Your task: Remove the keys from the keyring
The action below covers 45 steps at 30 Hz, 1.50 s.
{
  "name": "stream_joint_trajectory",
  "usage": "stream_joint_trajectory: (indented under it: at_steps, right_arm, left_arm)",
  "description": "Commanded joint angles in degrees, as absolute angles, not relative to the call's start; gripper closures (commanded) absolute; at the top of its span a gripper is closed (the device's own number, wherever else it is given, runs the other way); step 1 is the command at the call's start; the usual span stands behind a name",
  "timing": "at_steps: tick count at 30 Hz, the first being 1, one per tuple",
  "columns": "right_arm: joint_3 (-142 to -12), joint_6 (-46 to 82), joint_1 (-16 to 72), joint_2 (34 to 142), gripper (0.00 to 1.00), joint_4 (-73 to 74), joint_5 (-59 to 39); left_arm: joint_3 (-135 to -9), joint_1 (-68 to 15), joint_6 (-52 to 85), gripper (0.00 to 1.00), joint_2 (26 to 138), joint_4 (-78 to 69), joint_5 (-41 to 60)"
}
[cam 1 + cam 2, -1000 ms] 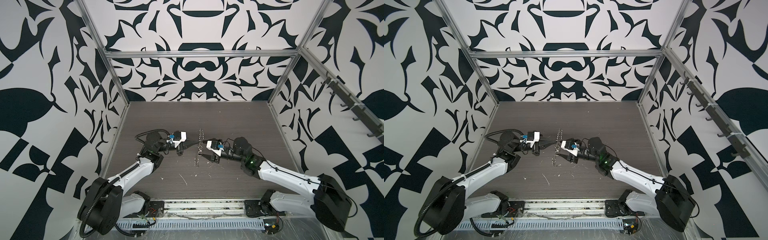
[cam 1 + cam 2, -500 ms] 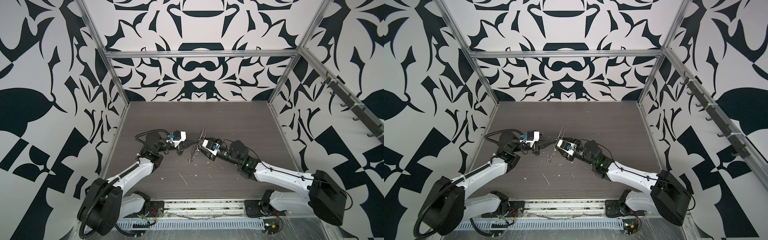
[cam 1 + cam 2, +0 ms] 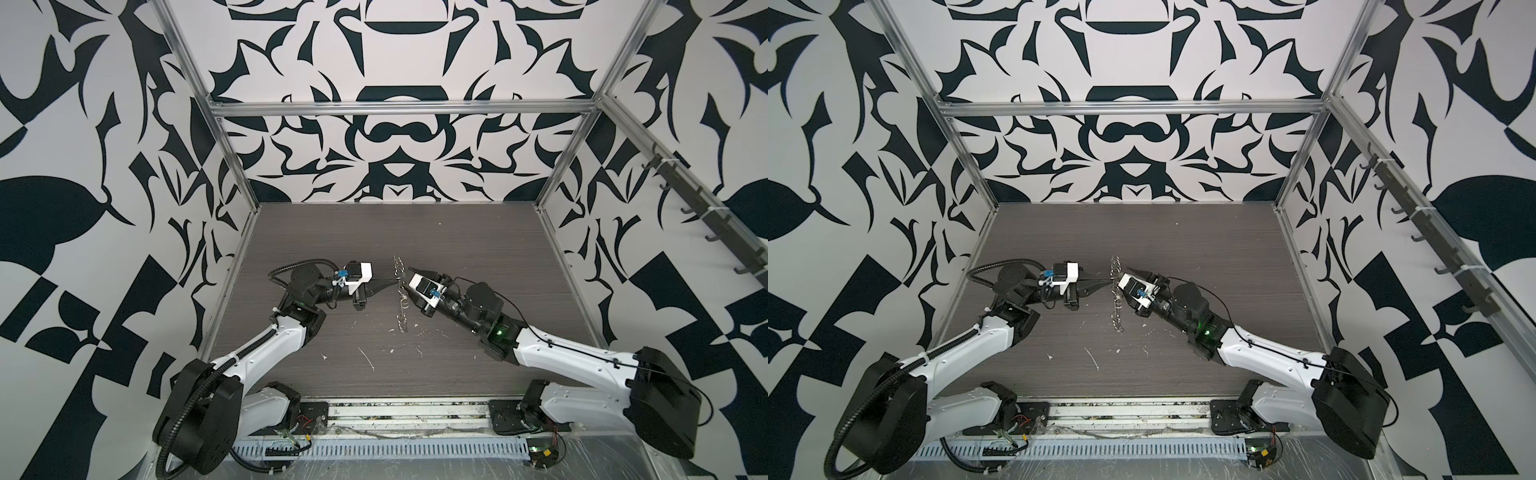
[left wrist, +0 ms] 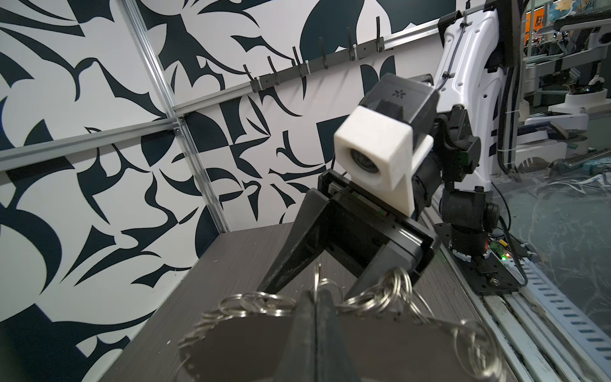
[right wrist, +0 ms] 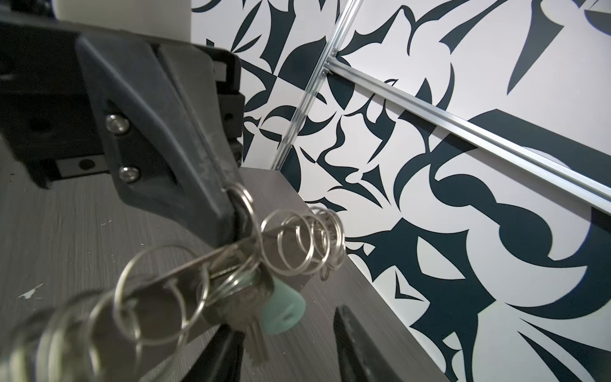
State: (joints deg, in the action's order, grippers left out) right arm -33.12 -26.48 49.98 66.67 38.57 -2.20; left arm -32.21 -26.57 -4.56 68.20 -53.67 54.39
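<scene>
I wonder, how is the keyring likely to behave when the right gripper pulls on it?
Probably stiff: the keyring is a flat metal strip with split rings, sticking out on both sides of the shut left gripper. Held at one point, it likely swings when tugged. Its thin smooth metal may slip.

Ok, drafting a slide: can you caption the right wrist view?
Left tool pinches the keyring; its mint-headed key dangles by the open right tool.
</scene>
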Motion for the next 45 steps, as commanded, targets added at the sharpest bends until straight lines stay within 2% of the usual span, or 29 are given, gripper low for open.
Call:
stream_joint_trajectory:
  at_steps: [1, 7, 14, 21, 28, 33, 35, 37, 38, 45]
  right_arm:
    - [-32.9, -27.8, 50.4, 65.8, 0.54, 41.3, -0.6]
    - [-32.8, -28.7, 51.0, 67.0, 0.60, 42.8, -2.4]
    - [-31.8, -30.3, 53.0, 69.2, 0.57, 47.3, -4.0]
    - [-32.3, -30.6, 53.9, 69.9, 0.60, 48.0, -5.8]
    - [-32.1, -29.8, 54.1, 70.2, 0.72, 50.2, -4.8]
    - [-31.1, -30.4, 54.1, 69.0, 0.77, 49.6, -2.8]
    - [-30.6, -31.1, 54.1, 67.9, 0.84, 48.5, -1.5]
    - [-30.4, -31.9, 54.1, 66.8, 0.98, 47.8, -0.8]
    - [-30.2, -31.9, 54.1, 66.4, 1.00, 47.5, -0.5]
    - [-29.1, -32.3, 54.0, 64.0, 1.00, 45.4, 0.3]
  left_arm:
    - [-32.5, -26.3, -4.7, 1.00, 67.3, -54.4, 54.0]
    - [-32.7, -26.3, -4.7, 1.00, 67.6, -54.3, 53.6]
    - [-32.5, -26.3, -4.6, 1.00, 67.5, -54.5, 52.7]
    - [-32.0, -26.3, -4.6, 1.00, 67.0, -54.7, 52.1]
    - [-31.6, -26.3, -4.7, 1.00, 66.4, -54.1, 51.4]
    - [-31.5, -26.0, -5.1, 1.00, 65.6, -52.8, 50.7]
    - [-31.6, -25.9, -5.0, 1.00, 65.5, -52.7, 50.7]
    - [-31.5, -25.8, -5.2, 1.00, 65.2, -52.3, 50.6]
    - [-31.5, -25.8, -5.3, 1.00, 65.1, -52.0, 50.6]
    - [-31.4, -25.6, -5.4, 1.00, 64.9, -51.7, 50.4]
